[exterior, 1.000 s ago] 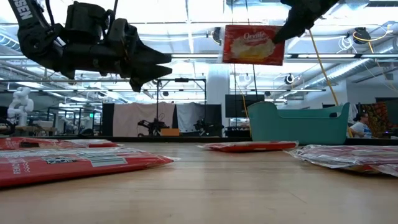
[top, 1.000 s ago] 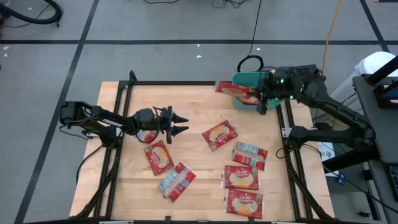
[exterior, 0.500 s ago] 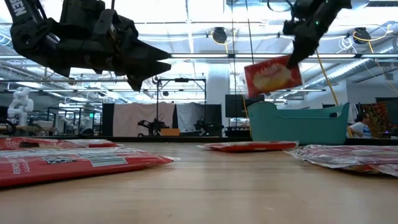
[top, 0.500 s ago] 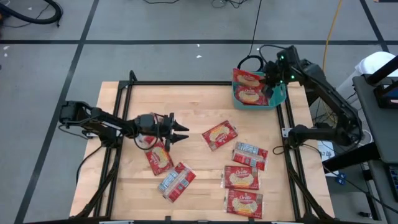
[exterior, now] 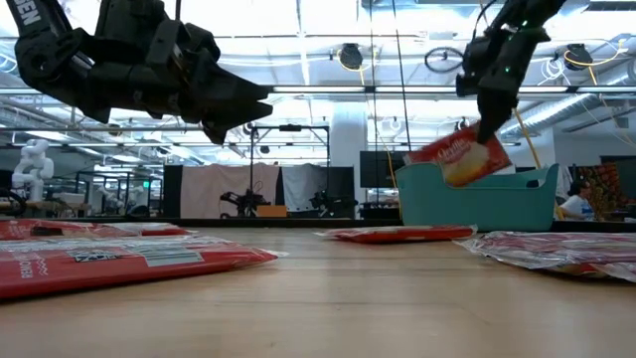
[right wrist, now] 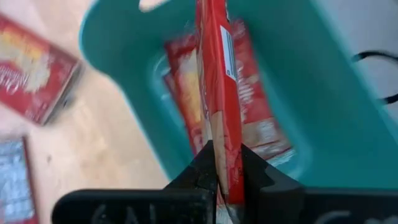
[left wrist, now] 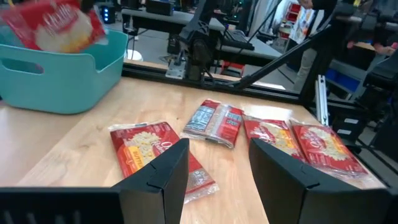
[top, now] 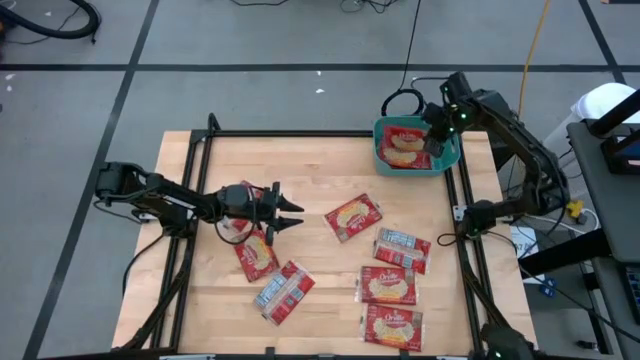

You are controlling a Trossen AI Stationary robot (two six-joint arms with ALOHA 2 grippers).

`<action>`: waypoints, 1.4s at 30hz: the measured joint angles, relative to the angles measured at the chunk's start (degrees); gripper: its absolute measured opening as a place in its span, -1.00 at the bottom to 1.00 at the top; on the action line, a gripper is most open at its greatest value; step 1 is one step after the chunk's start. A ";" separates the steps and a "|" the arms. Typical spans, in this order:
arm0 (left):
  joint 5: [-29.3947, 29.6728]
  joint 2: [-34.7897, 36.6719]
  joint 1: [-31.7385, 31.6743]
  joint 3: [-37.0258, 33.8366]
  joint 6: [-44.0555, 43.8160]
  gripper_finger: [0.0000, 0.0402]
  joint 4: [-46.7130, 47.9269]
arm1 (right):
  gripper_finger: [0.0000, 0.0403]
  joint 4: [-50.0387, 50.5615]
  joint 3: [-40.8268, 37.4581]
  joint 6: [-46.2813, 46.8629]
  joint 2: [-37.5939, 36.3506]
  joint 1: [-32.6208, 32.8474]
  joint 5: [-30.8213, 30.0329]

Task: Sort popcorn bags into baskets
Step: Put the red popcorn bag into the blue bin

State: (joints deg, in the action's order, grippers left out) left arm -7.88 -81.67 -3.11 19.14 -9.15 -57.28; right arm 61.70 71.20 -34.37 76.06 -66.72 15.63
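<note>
The right gripper (right wrist: 221, 165) is clamped on a popcorn bag (exterior: 459, 157), holding it by one edge above the teal basket (top: 444, 158) at the far right corner of the tabletop (top: 320, 290). The low view shows the bag tilted, its lower part just dipping past the rim. Another bag (right wrist: 249, 118) already lies flat inside the basket.

To do this well, I'd say keep the bag centred over the opening, lower it until it clears the rim, then let go so it settles flat on the one below and doesn't catch the wall.

The left gripper (top: 288, 205) hangs with fingers apart, holding nothing, over the left-middle of the tabletop, near a loose bag (top: 255, 250). Seven bags appear scattered across the tabletop.
</note>
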 joint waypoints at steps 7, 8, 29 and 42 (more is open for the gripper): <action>0.50 0.00 -0.21 0.00 0.44 -0.15 -0.01 | -0.94 1.57 0.00 -0.83 5.34 -0.02 3.96; 0.50 0.00 -0.29 0.00 0.44 -0.15 -0.04 | -0.93 1.57 0.00 -0.83 5.91 -0.02 4.42; 0.59 0.00 -0.66 0.00 0.11 -0.15 -0.11 | -0.33 -7.95 -1.01 6.38 10.77 0.99 -13.05; 0.67 0.02 -0.22 0.00 0.72 -0.15 0.34 | -0.28 -22.27 -13.28 14.73 -3.26 13.03 -5.03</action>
State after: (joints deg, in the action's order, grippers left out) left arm -7.21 -81.65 -3.33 19.14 -8.43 -56.94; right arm 39.43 57.92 -19.64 72.80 -53.69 10.60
